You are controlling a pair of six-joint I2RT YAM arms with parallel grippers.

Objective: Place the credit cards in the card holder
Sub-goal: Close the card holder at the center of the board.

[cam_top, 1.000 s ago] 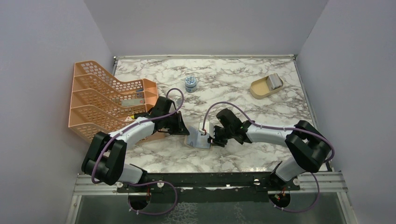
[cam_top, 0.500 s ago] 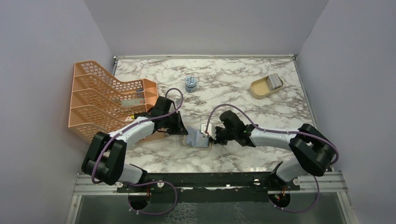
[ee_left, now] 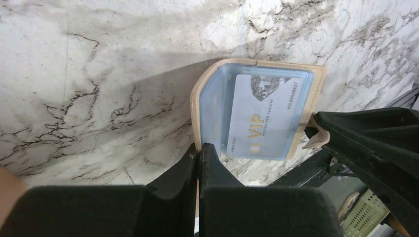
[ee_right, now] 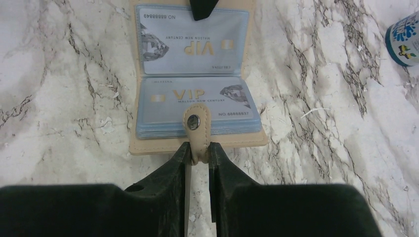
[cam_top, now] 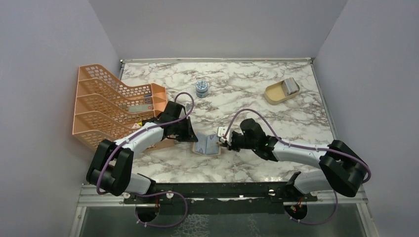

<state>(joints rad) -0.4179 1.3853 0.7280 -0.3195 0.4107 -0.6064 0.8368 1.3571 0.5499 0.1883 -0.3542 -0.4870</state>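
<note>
The card holder lies open on the marble table, tan outside, pale blue pockets inside. In the right wrist view each half shows a pale blue VIP credit card in its pocket, the nearer card under the snap tab. My right gripper is shut on the snap tab. My left gripper is shut on the holder's tan edge; one VIP card shows there. In the top view the left gripper and right gripper flank the holder.
An orange mesh file rack stands at the left. A small blue-and-white tin sits at the back centre, also in the right wrist view. A beige rounded dish with a pale object in it sits at the back right.
The right gripper has risen a little with the snap tab. The holder's right half has lifted. The left gripper has held still.
</note>
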